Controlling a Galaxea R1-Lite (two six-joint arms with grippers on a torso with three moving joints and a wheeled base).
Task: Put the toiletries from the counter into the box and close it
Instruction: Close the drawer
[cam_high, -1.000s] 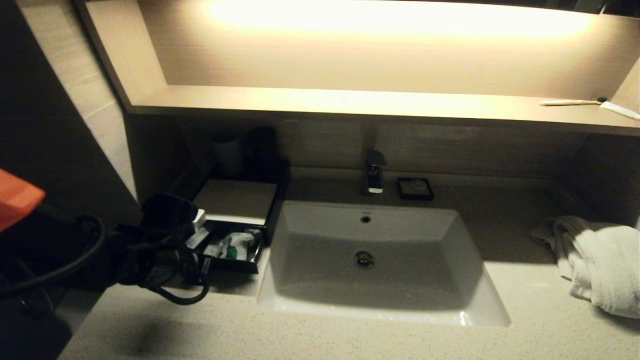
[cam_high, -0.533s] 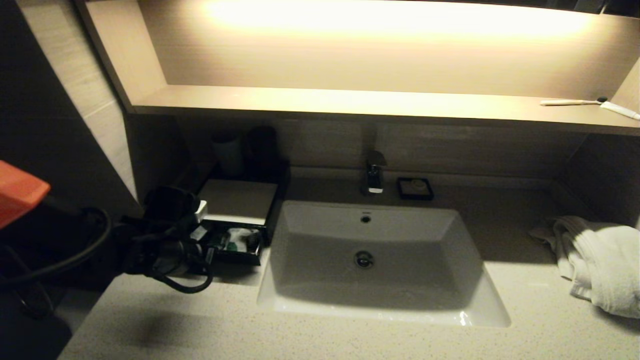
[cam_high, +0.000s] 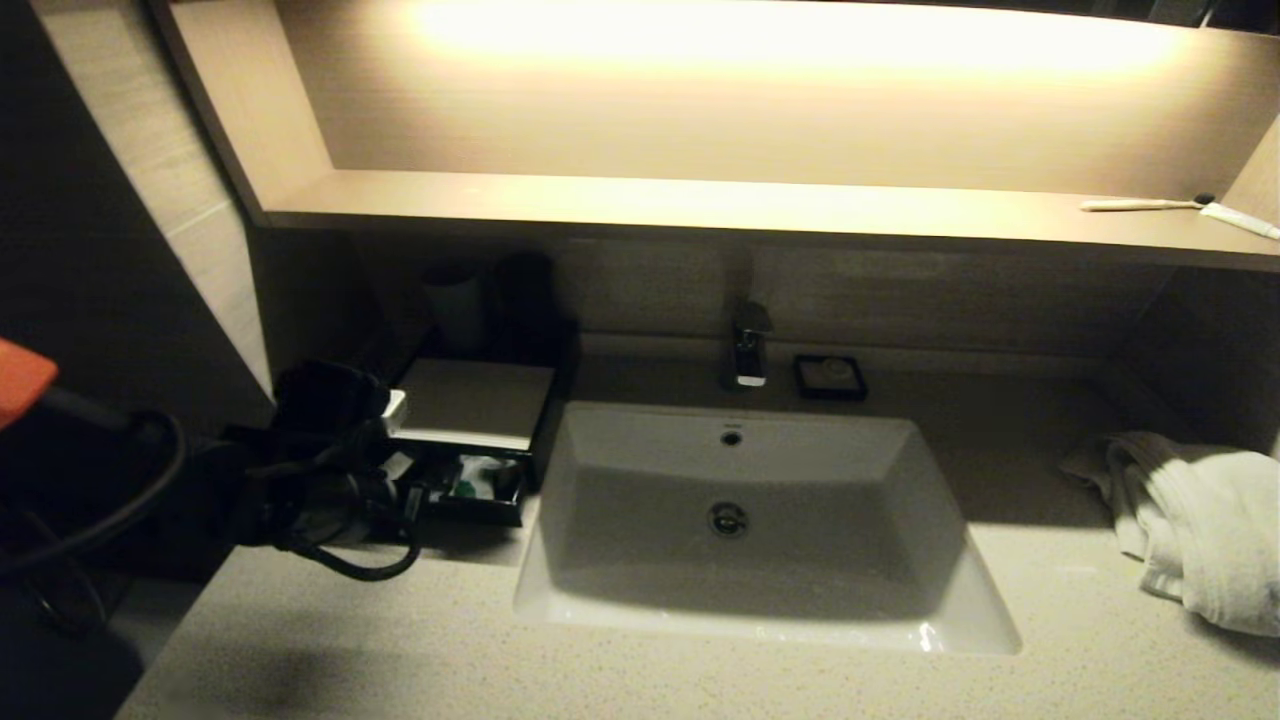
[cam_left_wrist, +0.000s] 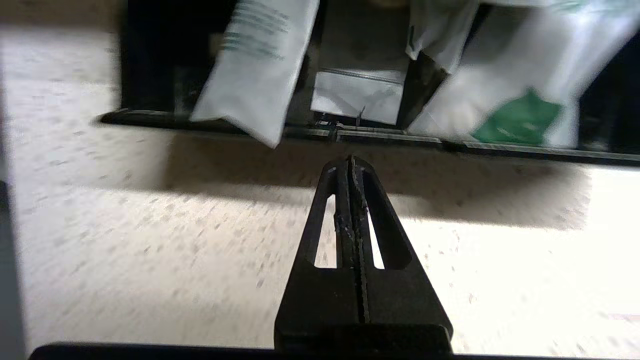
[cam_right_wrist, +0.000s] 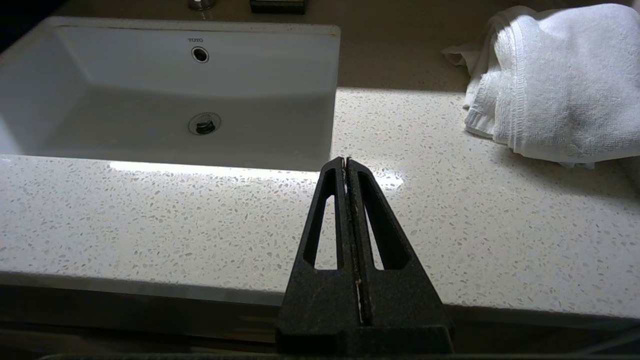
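The left hand (cam_left_wrist: 351, 162) has its two fingers pressed flat together with nothing between them. In the left wrist view its tip sits just short of the front rail of the drawer (cam_left_wrist: 390, 136), a thin strip of shadowed worktop (cam_left_wrist: 150, 240) showing between the two; whether tip and rail touch cannot be told. In the head view the same hand (cam_high: 415, 497) appears at the left front corner of the box (cam_high: 470, 400), level with the drawer's front.

The drawer stands partly pulled out of the box, toward the front edge of the worktop. Inside it lie the toiletries: a long white packet (cam_left_wrist: 255, 70) whose lower end hangs over the front rail, a pale sachet (cam_left_wrist: 357, 92) standing in the middle compartment, and a white sachet with a green label (cam_left_wrist: 517, 122) in the compartment beside it (its print is too blurred to read).

The box rests on the worktop against the back wall, just beside the left edge of the white basin (cam_high: 750, 520). Behind the basin stand a tap (cam_high: 748, 345) and a small black soap dish (cam_high: 830, 377). A white towel (cam_high: 1200, 530) lies bunched at the far right.

The right hand (cam_right_wrist: 346, 161) hangs parked over the front edge of the worktop, fingers pressed together, holding nothing.
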